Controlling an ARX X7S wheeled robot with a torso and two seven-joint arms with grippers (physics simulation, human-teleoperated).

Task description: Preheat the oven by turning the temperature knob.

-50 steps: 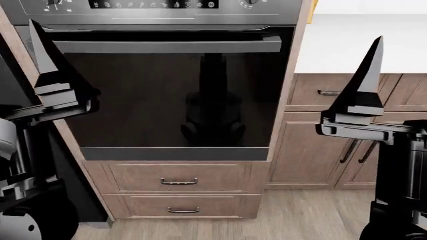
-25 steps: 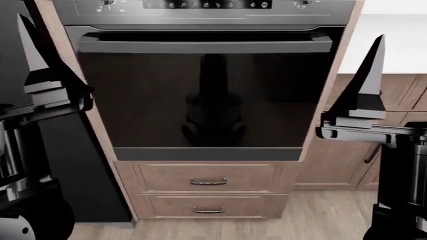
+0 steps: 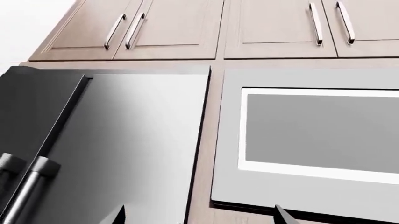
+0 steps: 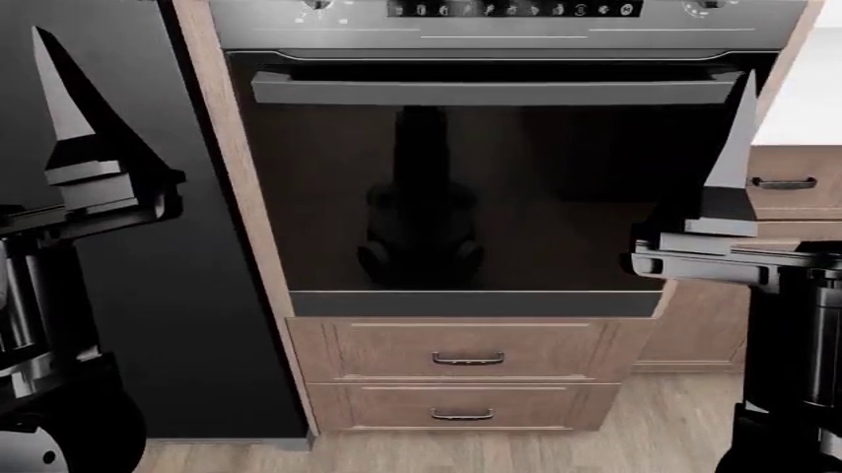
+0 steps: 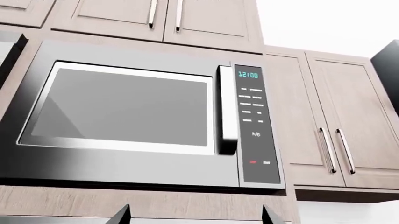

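The oven [image 4: 487, 197] fills the middle of the head view, with its dark glass door and steel bar handle [image 4: 494, 92]. Its control panel is cut by the top edge: a black display [image 4: 514, 9] between two knobs, one at the left [image 4: 315, 4], one at the right [image 4: 704, 5]. I cannot tell which is the temperature knob. My left gripper [image 4: 66, 99] stands upright before the fridge, left of the oven. My right gripper [image 4: 731, 148] stands upright before the oven's right edge. Both wrist views show wide-apart fingertips holding nothing: left [image 3: 199, 219], right [image 5: 196, 219].
A dark fridge [image 4: 172, 256] stands left of the oven. Two wooden drawers [image 4: 467, 350] lie under the oven; another drawer [image 4: 786, 182] and a white counter [image 4: 822, 99] are at the right. Above, a microwave [image 5: 124, 112] and wall cabinets [image 3: 156, 28] show in the wrist views.
The oven has slid to the right in the head view and the fridge has come in at the left. Both grippers keep their upright pose.
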